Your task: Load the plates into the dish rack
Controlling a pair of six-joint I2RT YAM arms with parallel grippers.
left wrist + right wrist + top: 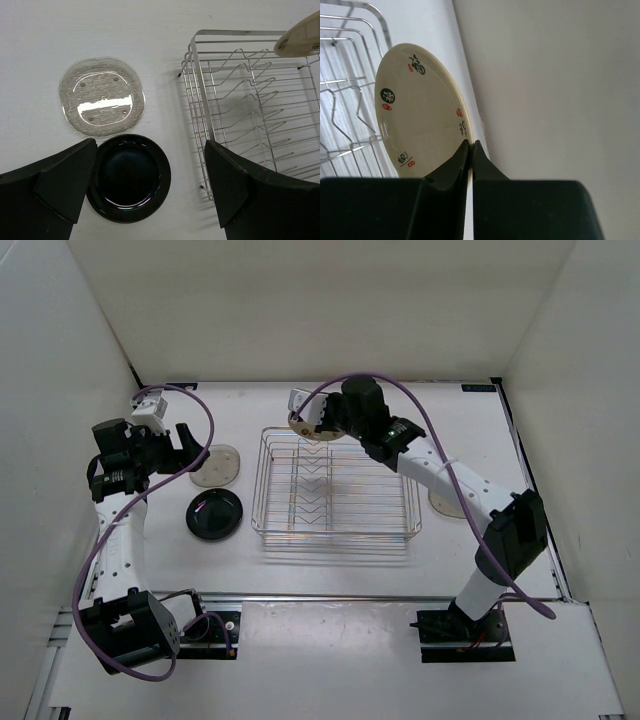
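Observation:
My right gripper (318,424) is shut on the rim of the tan plate (303,428) and holds it on edge above the far left corner of the chrome dish rack (335,533). In the right wrist view the fingertips (465,150) pinch the tan plate (415,110), which has printed characters, over the rack wires (345,90). My left gripper (192,452) is open and empty above the table left of the rack. Below it lie the glossy black plate (130,177) and a smoky-grey plate (101,96). The rack (255,100) holds no plates.
The black plate (214,513) and the grey plate (218,465) lie flat left of the rack. A second grey plate (443,504) lies right of the rack, partly under my right arm. White walls enclose the table on three sides.

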